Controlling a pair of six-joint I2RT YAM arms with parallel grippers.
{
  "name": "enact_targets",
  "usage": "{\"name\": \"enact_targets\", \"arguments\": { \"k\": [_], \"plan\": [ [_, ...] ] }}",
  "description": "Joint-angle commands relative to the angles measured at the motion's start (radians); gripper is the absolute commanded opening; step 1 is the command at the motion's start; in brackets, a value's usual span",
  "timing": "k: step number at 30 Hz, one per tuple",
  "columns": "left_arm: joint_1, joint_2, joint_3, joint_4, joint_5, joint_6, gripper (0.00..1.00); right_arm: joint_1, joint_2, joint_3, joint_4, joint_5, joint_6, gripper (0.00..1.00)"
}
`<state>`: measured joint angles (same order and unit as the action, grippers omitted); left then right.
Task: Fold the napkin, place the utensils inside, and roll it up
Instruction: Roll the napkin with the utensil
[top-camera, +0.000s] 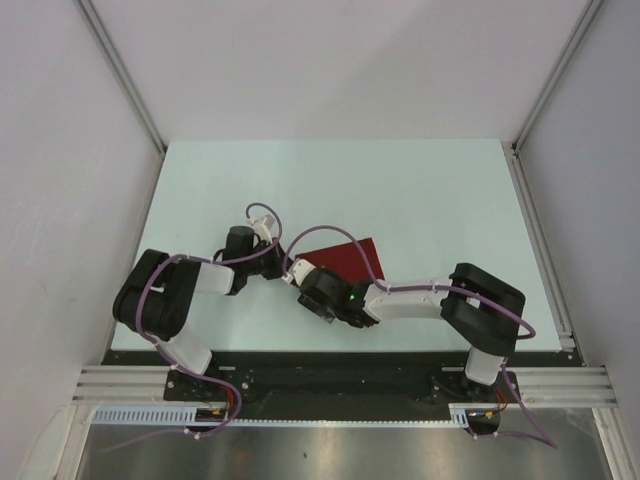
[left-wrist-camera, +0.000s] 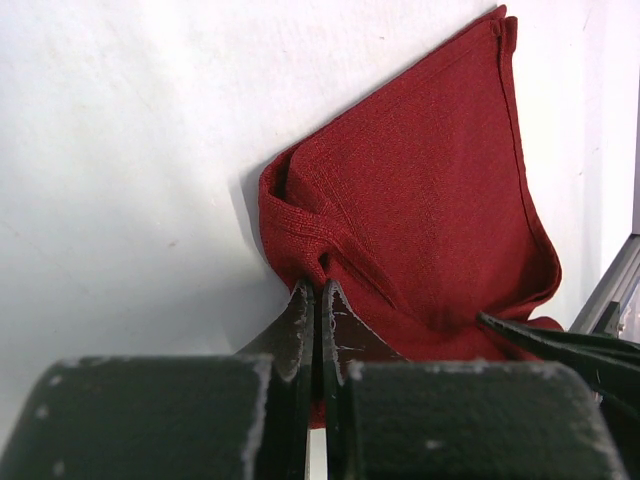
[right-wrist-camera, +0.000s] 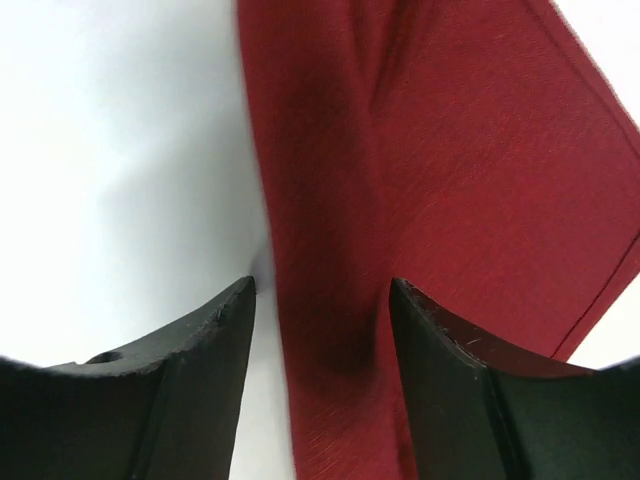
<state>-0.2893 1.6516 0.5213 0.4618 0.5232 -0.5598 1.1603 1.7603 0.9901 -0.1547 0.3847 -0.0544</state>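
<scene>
The dark red napkin (top-camera: 350, 256) lies folded at the table's near middle. My left gripper (top-camera: 284, 267) is shut on the napkin's near-left corner; the left wrist view shows the bunched cloth (left-wrist-camera: 420, 200) pinched at the closed fingertips (left-wrist-camera: 316, 286). My right gripper (top-camera: 306, 279) is open right beside it, its jaws straddling a raised fold along the napkin's edge (right-wrist-camera: 450, 150), with the cloth running between the fingertips (right-wrist-camera: 320, 288). Its dark fingers (left-wrist-camera: 545, 338) show at the right of the left wrist view. The knife is out of view.
The pale table (top-camera: 420, 190) stretches behind and to both sides of the napkin. Grey walls with metal rails (top-camera: 535, 220) border the table. The arms' base rail (top-camera: 330, 380) runs along the near edge.
</scene>
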Motion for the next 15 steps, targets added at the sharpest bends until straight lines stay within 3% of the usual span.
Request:
{"name": "enact_targets", "arguments": {
  "k": [1,4,6,9,10,11,13,15],
  "plan": [
    [-0.008,0.019,0.017,-0.018,0.021,-0.002,0.0,-0.057,0.028,0.01,0.024,-0.018,-0.012,0.6],
    [-0.008,0.016,0.017,-0.009,0.034,-0.003,0.0,-0.106,0.025,0.004,0.027,-0.085,-0.009,0.56],
    [-0.007,0.002,0.013,0.011,0.044,-0.003,0.01,-0.134,0.024,0.001,0.027,-0.139,-0.002,0.36],
    [-0.005,-0.042,0.002,0.024,0.044,0.008,0.3,-0.203,0.019,-0.008,0.027,-0.318,0.002,0.21],
    [-0.001,-0.059,-0.004,0.024,0.034,0.017,0.5,-0.232,0.01,-0.021,0.029,-0.442,0.002,0.18],
    [0.001,-0.082,-0.016,0.021,0.005,0.021,0.6,-0.249,0.008,-0.027,0.033,-0.505,0.007,0.16],
    [0.006,-0.146,-0.027,0.009,-0.035,0.041,0.74,-0.28,0.007,-0.034,0.035,-0.677,0.016,0.12],
    [0.007,-0.183,-0.044,-0.015,-0.101,0.052,0.78,-0.326,0.018,-0.034,0.026,-0.782,0.031,0.09]
  ]
}}
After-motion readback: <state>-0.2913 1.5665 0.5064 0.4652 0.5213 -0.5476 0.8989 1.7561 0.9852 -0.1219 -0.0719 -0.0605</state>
